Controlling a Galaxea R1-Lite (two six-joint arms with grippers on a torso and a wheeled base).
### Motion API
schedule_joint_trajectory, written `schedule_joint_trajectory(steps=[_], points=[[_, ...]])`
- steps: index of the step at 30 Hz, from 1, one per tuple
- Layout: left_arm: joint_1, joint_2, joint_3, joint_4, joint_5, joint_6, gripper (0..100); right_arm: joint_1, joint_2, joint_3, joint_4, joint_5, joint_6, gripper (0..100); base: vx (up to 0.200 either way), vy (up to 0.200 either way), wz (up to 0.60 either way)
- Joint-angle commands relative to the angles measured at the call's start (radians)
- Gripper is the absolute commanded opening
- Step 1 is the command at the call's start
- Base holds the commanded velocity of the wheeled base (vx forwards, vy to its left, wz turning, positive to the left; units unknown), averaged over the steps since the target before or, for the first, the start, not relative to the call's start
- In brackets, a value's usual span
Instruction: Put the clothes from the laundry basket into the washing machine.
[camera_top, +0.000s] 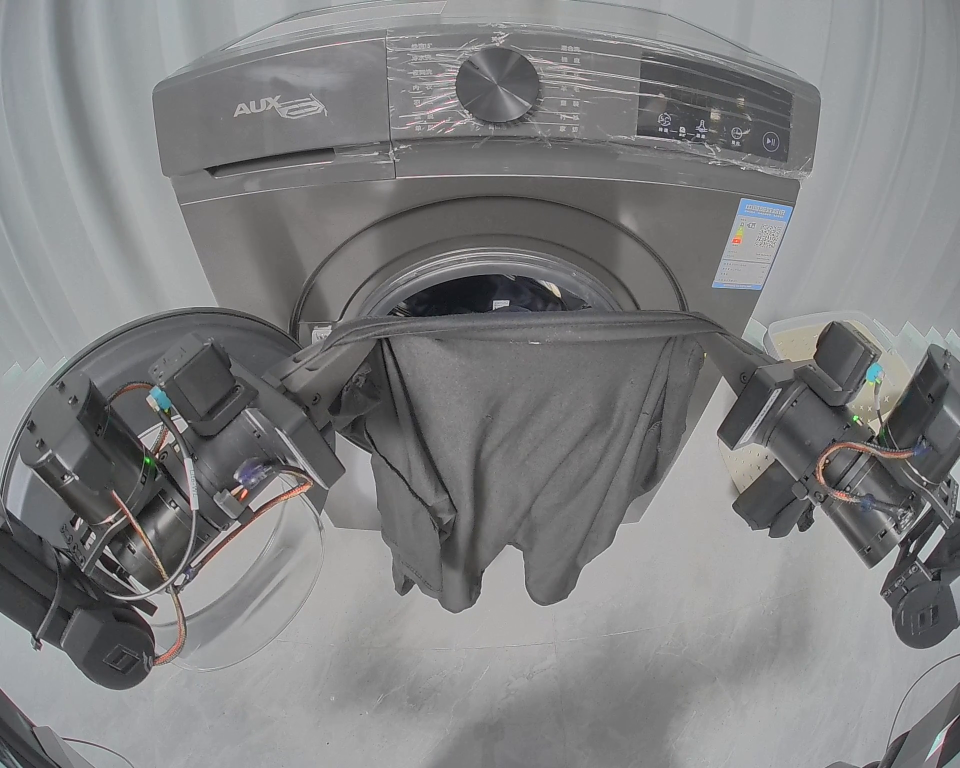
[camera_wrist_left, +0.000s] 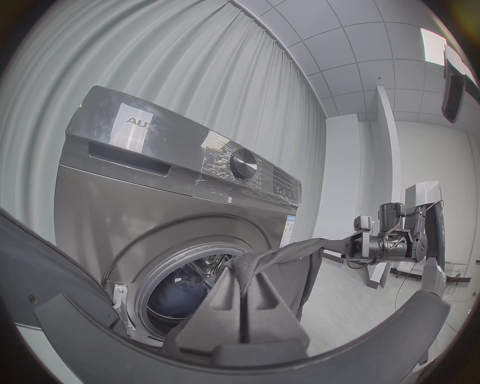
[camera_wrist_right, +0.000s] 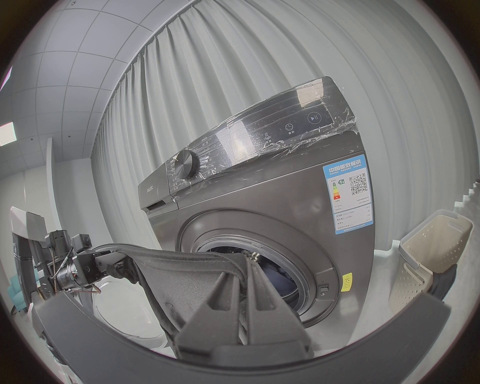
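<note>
A dark grey garment (camera_top: 520, 440) hangs stretched between my two grippers, right in front of the washing machine's open drum (camera_top: 490, 295). My left gripper (camera_top: 318, 360) is shut on the garment's left top corner. My right gripper (camera_top: 722, 352) is shut on its right top corner. The cloth's top edge runs taut across the drum mouth and the rest droops toward the floor. Dark clothes (camera_wrist_left: 175, 297) lie inside the drum. In the left wrist view the gripper (camera_wrist_left: 243, 275) pinches the garment (camera_wrist_left: 280, 260). The right wrist view shows the right gripper (camera_wrist_right: 242, 277) clamped on the garment (camera_wrist_right: 185, 285).
The washer's round door (camera_top: 200, 500) stands swung open at the left, behind my left arm. A beige laundry basket (camera_top: 800, 345) sits on the floor right of the machine, seen too as the basket (camera_wrist_right: 435, 250). Bare grey floor lies below the garment.
</note>
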Motion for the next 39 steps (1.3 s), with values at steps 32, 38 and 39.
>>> schedule_joint_trajectory(steps=[32, 38, 39], points=[[-0.086, 0.066, -0.057, -0.002, 0.003, 0.0, 0, 0.093, 0.092, 0.131, 0.064, 0.038, 0.052, 0, 0.0, 0.0, 0.0], [-0.101, 0.065, -0.058, -0.002, 0.014, 0.0, 0, 0.16, 0.184, 0.14, 0.066, 0.033, 0.059, 100, 0.0, 0.0, 0.0], [-0.101, 0.065, -0.058, -0.002, 0.014, 0.0, 0, 0.168, 0.197, 0.14, 0.064, 0.035, 0.059, 100, 0.0, 0.0, 0.0]])
